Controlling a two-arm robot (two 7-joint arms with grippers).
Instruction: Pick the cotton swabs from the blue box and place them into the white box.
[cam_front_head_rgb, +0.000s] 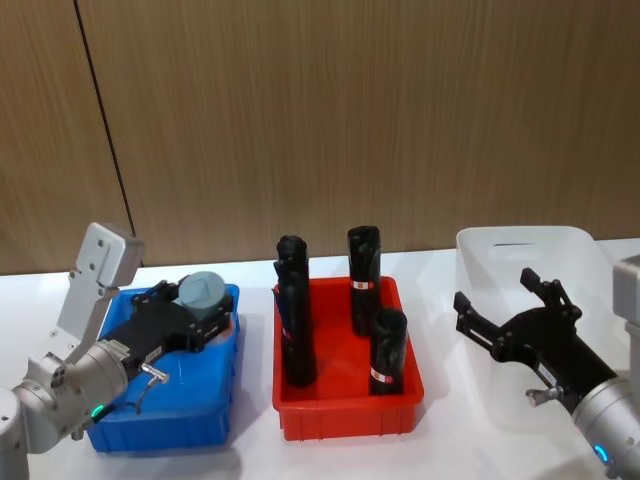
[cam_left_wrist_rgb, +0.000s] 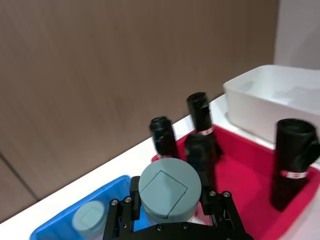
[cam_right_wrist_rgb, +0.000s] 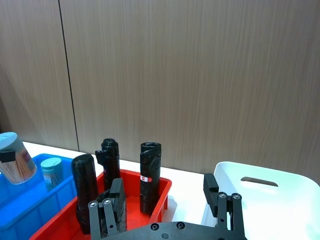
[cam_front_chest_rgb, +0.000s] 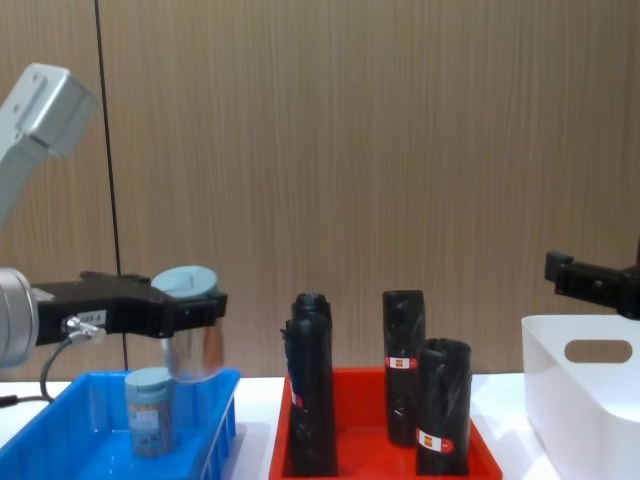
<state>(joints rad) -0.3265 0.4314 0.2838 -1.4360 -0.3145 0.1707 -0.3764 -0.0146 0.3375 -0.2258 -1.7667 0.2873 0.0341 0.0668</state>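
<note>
My left gripper (cam_front_head_rgb: 207, 308) is shut on one tub of cotton swabs (cam_front_head_rgb: 203, 292), a clear tub with a grey-blue lid (cam_left_wrist_rgb: 169, 189), and holds it upright above the blue box (cam_front_head_rgb: 160, 425). In the chest view the held tub (cam_front_chest_rgb: 190, 330) hangs clear of the box rim. A second tub (cam_front_chest_rgb: 150, 410) stands inside the blue box (cam_front_chest_rgb: 210, 440). At the right, the white box (cam_front_head_rgb: 520, 240) stands open. My right gripper (cam_front_head_rgb: 493, 288) hovers at its near left side, open with nothing between its fingers.
A red tray (cam_front_head_rgb: 345, 410) sits between the two boxes with several tall black wrapped rolls (cam_front_head_rgb: 363, 280) standing in it. A wood-panelled wall runs behind the white table. Bare table (cam_front_head_rgb: 440, 300) lies between the red tray and the white box.
</note>
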